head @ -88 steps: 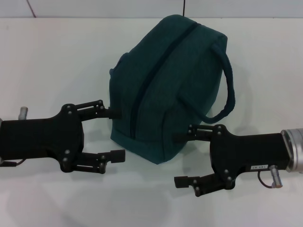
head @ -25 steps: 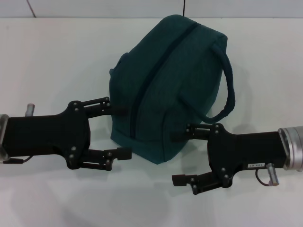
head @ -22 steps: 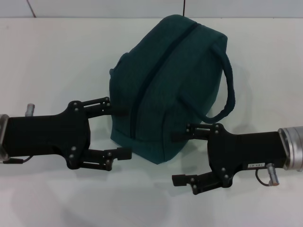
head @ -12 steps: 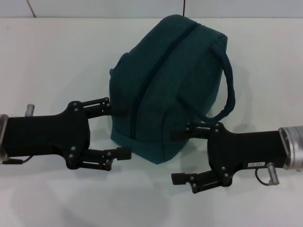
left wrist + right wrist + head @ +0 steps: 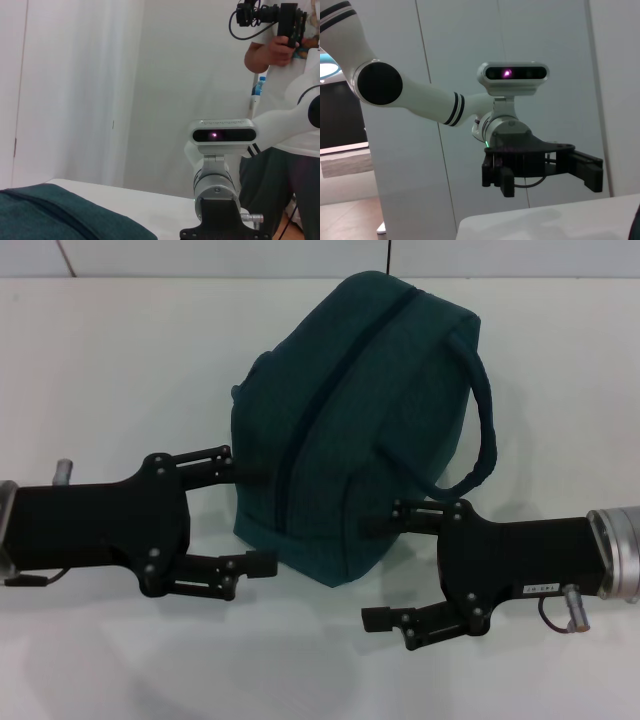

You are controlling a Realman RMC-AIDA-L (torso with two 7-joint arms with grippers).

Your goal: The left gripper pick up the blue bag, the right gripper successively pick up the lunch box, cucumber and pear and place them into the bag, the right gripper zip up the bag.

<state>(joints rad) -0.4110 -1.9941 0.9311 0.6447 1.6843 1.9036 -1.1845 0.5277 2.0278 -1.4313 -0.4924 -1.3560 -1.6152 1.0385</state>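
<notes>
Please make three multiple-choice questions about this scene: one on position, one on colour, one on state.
1. Where is the blue bag?
A. on the white table, between the two grippers
B. hanging from the right gripper
C. on the floor

2. What colour is the bag?
A. red
B. dark teal-blue
C. yellow

3. How are the left gripper and right gripper?
A. both shut
B. only one open
C. both open

Answers: 1 A, it rests on the table with a gripper at each side. 2 B, its fabric is teal-blue. 3 C, each shows spread fingers holding nothing.
</notes>
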